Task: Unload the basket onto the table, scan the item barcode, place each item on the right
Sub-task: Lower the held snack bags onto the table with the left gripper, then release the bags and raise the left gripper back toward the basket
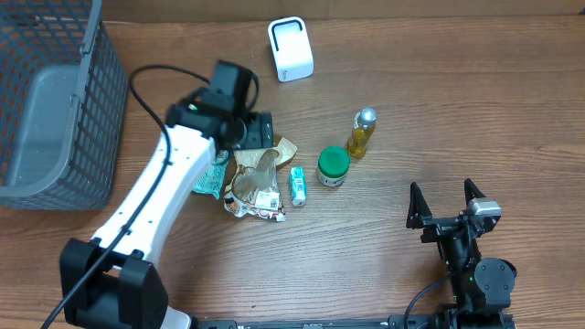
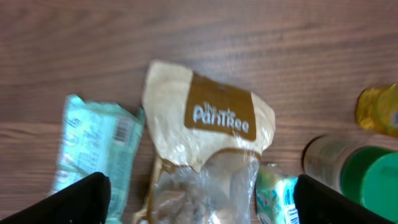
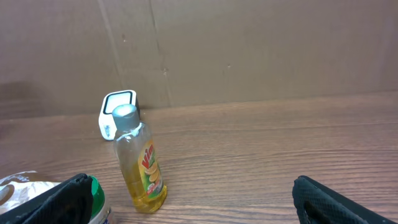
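From above, the left arm is reaching out across the wooden table (image 1: 411,110), and the left gripper (image 1: 249,131) is hanging over the far end of a brown snack bag (image 1: 260,178). From this view I cannot tell how its claw is set. The bag is lying flat in a small cluster. A teal packet (image 1: 212,174) is touching its left side, and a small green-and-white packet (image 1: 298,185) is lying just beside its right. A green-lidded jar (image 1: 334,166) and an upright yellow bottle (image 1: 362,132) are standing further right. The white scanner (image 1: 291,48) is sitting at the far edge, well apart from the bag. A grey wire basket (image 1: 55,100) is sitting at the left edge. The right gripper (image 1: 445,206) is waiting near the front right with its claw spread and empty, well apart from the cluster.

Through the left wrist camera, the dark fingers (image 2: 81,199) are showing in both lower corners, spread wide. The bag (image 2: 205,124), labelled "PanTree", is lying on the wood between them, not pinched. The teal packet (image 2: 93,149) is lying alongside it.

Through the right wrist camera, that claw's fingers (image 3: 62,199) are likewise standing far apart with nothing between them. The bottle (image 3: 142,162) is standing ahead of them, with the scanner (image 3: 117,112) behind it near the wall.
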Robot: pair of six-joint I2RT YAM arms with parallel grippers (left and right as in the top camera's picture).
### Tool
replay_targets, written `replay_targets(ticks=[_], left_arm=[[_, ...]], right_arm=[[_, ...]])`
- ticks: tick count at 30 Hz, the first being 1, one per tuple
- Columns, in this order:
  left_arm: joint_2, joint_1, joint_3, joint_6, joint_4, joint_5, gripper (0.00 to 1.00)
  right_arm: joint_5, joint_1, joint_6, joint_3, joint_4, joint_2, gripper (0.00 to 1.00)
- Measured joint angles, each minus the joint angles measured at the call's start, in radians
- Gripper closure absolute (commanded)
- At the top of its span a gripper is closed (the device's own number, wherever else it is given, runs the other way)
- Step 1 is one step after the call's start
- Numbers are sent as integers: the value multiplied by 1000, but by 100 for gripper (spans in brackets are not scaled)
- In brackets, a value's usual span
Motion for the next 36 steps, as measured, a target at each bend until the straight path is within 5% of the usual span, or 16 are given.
replay_targets(ticks=[15,36], left_arm=[[0,288,48,85,-117,-115,1],[0,306,48,103,-117,-142,1]], right_arm=[[0,0,0,0,0,0,0],[0,0,0,0,1,0,0]])
